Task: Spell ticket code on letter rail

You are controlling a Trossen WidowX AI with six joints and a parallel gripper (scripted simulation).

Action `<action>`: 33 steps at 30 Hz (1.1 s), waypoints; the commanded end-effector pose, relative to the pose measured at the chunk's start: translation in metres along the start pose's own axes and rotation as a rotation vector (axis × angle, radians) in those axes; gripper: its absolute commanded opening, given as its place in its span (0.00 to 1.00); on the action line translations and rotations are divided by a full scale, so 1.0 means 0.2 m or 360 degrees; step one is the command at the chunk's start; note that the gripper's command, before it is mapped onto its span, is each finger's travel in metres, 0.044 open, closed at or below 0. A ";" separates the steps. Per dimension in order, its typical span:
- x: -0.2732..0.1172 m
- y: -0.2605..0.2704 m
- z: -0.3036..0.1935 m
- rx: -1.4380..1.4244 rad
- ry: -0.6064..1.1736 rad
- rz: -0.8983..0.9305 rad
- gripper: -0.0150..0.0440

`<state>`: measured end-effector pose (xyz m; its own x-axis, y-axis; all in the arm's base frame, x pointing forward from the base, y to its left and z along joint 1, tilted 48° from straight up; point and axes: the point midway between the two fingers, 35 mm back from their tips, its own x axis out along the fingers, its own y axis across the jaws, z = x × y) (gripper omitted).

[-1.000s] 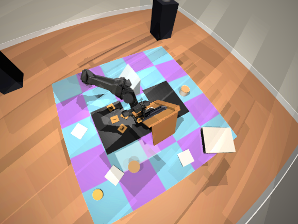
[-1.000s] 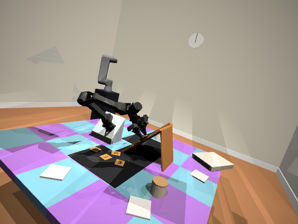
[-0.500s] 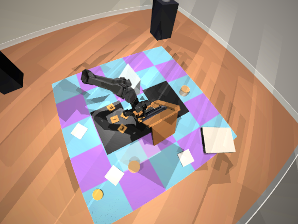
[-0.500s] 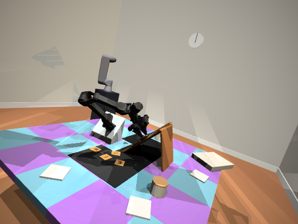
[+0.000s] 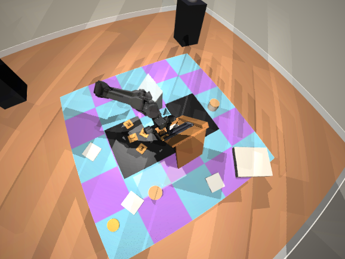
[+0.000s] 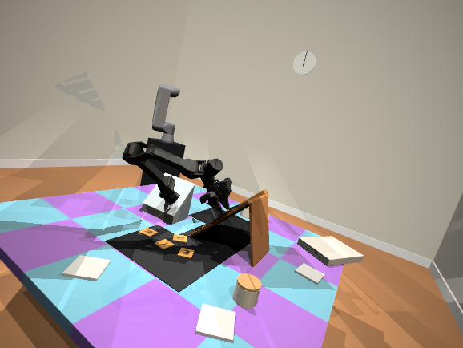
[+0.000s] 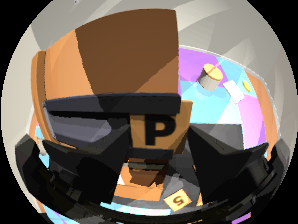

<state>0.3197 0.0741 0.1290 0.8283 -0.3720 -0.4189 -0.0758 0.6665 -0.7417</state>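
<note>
My gripper (image 5: 168, 125) (image 6: 219, 201) (image 7: 159, 129) is shut on an orange tile marked P (image 7: 158, 131), seen close up in the wrist view. It holds the tile at the lower, open end of the black letter rail (image 5: 184, 126) (image 7: 113, 106) on the sloped wooden board (image 5: 191, 144) (image 6: 259, 228) (image 7: 127, 50). Several more orange tiles lie on the black mat (image 5: 137, 167): one (image 5: 128, 123) (image 6: 147, 232), another (image 5: 132, 137) (image 6: 164, 243), a third, and a fourth. A white wedge stand (image 5: 153, 88) (image 6: 170, 204) sits behind the arm; I cannot read any code on it.
A tan cylinder (image 5: 213, 104) (image 6: 247, 290) stands on the checkered counter. White flat cards (image 5: 92, 151) (image 5: 132, 202) (image 5: 215, 182), orange discs (image 5: 155, 192) (image 5: 113, 224) and a white box (image 5: 253, 162) (image 6: 330, 249) lie around. Black pillars (image 5: 189, 21) stand on the floor.
</note>
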 end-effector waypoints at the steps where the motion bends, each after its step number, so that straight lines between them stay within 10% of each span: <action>1: 0.00 0.01 -0.01 0.0002 0.0008 -0.0006 0.25; 33: 0.00 0.09 0.00 0.0003 0.0008 -0.0005 0.25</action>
<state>0.3181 0.0854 0.1158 0.8253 -0.3740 -0.4232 -0.0804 0.6639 -0.7435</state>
